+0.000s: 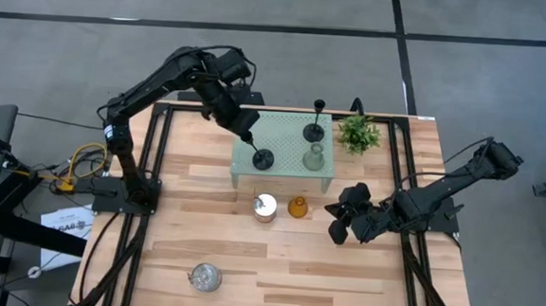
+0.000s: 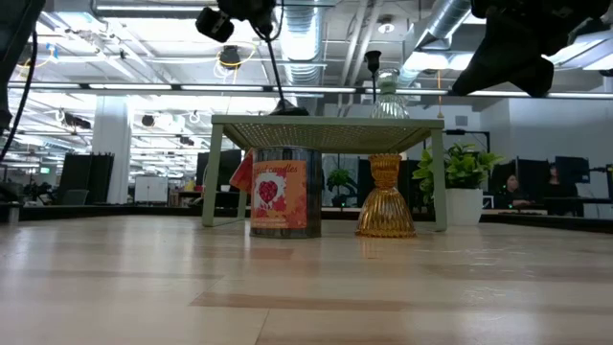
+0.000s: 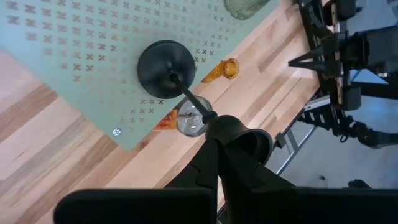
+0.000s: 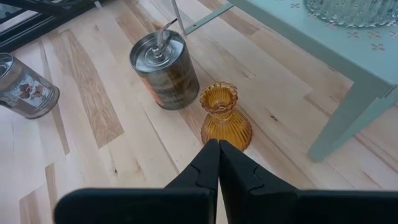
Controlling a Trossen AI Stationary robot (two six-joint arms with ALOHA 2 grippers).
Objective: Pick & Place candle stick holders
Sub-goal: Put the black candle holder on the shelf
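My left gripper [image 1: 247,135] is over the pale green perforated stand [image 1: 288,140], shut on a slim black stemmed holder [image 1: 261,156]. That holder's round base [image 3: 166,65] is at the stand's top, near its near-left corner. A second black holder [image 1: 314,127] and the clear glass holder [image 1: 314,157] stand on the stand. A silvery cup [image 1: 265,207] and the amber holder [image 1: 297,208] stand on the table in front of it. Another silvery cup [image 1: 205,278] is near the table's front edge. My right gripper [image 1: 335,225] is shut and empty, right of the amber holder [image 4: 225,118]. My left gripper pinches the black holder's top end [image 3: 219,119], where the stem meets its small cup, between its two fingers. The fingers come from above and from the left, slanting down. The stem leans, with the base below on the stand; whether the base rests there or hovers just above, I cannot tell.
A small green potted plant [image 1: 358,133] stands at the stand's far right corner. The stand's legs [image 2: 213,172] and the items beneath its front edge [image 2: 285,190] crowd the table's middle. Bare wood [image 1: 285,268] lies toward the near edge.
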